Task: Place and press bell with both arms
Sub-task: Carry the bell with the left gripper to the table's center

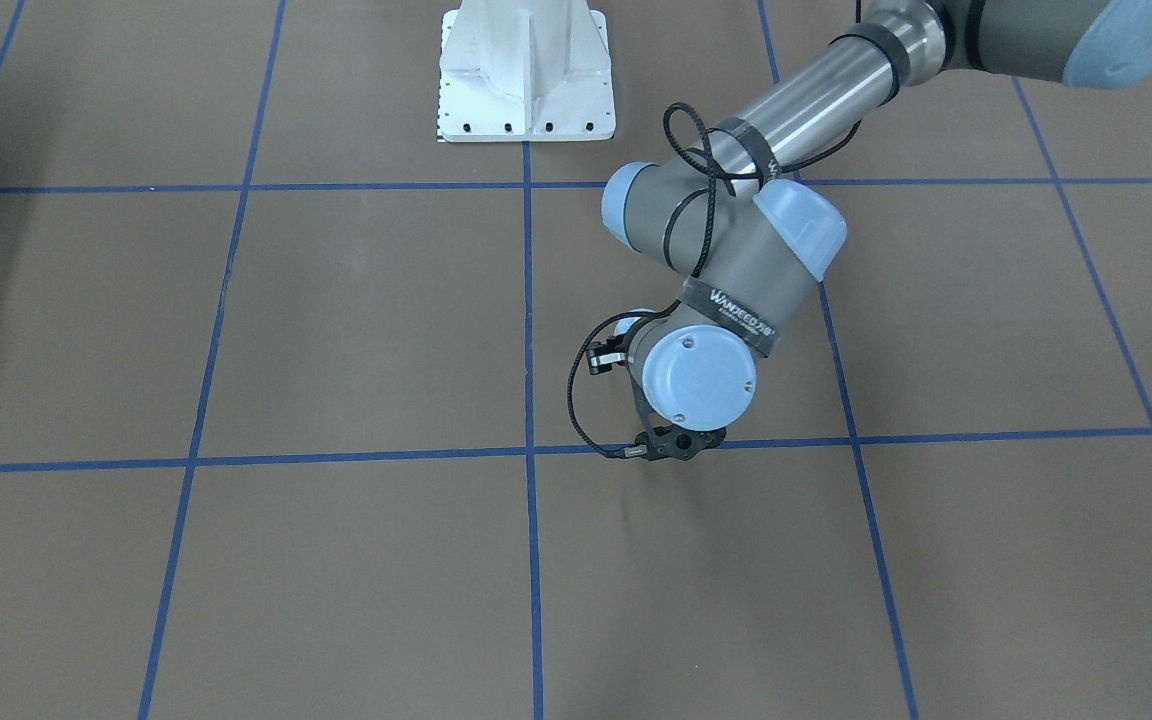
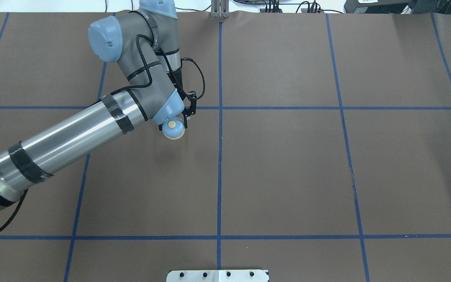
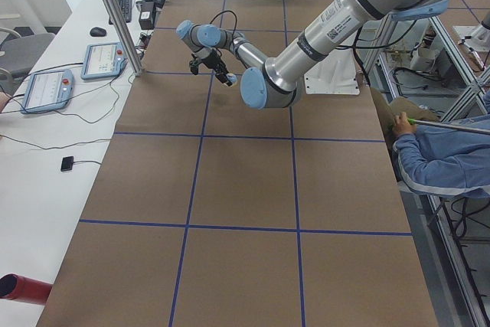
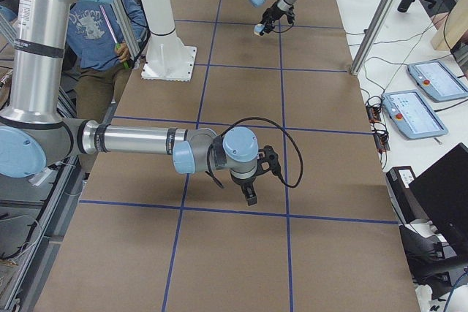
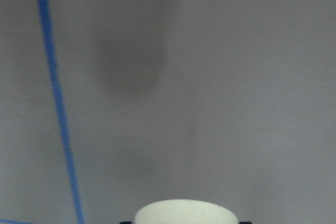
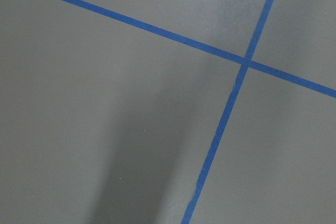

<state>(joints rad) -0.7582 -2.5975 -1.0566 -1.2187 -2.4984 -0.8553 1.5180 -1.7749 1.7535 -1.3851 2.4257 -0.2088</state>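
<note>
Overhead exterior: left gripper (image 2: 174, 125) clamps smooth, domed light-blue bell (image 2: 172, 132); right gripper (image 4: 250, 196) state unclear.

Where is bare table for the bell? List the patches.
Bare in the overhead view: table squares right of the centre blue line, and the patch beside the bell toward that line. Crowded: the left arm overhangs the left squares.

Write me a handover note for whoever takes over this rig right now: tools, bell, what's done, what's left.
Left tool: shut on the small light-blue dome-shaped desk bell with cream base, held above the brown paper-covered table, left of the blue centre tape line.
Right tool: points down over the table, away from the bell; open or shut cannot be told.
Done: bell in hand.
Left: set it down, release, press it.
</note>
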